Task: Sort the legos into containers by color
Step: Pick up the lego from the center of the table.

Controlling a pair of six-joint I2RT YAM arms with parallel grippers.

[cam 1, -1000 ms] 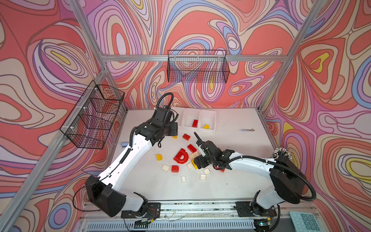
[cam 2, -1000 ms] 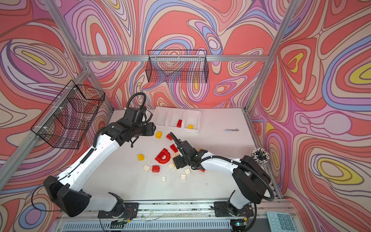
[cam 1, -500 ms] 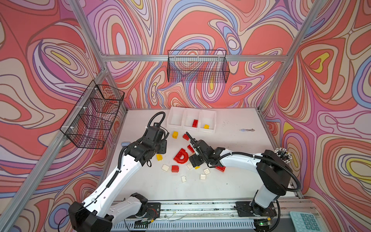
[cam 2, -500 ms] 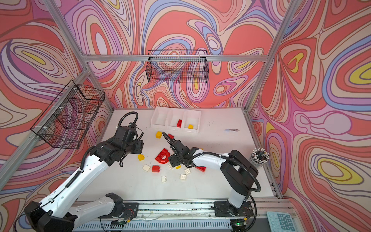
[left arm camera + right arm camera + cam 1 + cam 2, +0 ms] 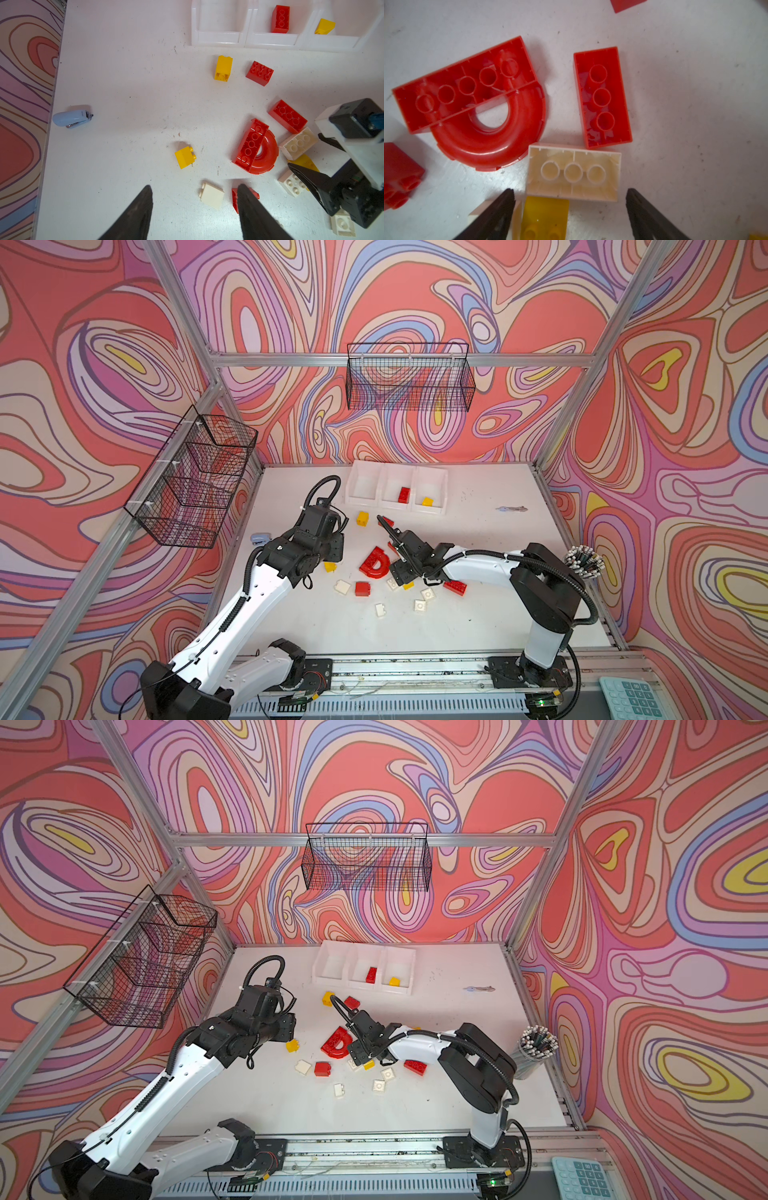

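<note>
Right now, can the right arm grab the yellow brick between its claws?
Probably yes: the right gripper is open astride the yellow brick, though a white brick crowds it closely.

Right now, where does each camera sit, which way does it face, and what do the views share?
A top view: high at the front, facing down toward the back wall; table, left arm and right arm.
A top view: beside it, same aim; white bins at the back, both arms.
Left wrist: on the left arm, looking down the table toward the bins; left end effector open, plus the right arm's wrist.
Right wrist: close above the bricks, facing down; right end effector open.
Shared: red arch, in all four.
</note>
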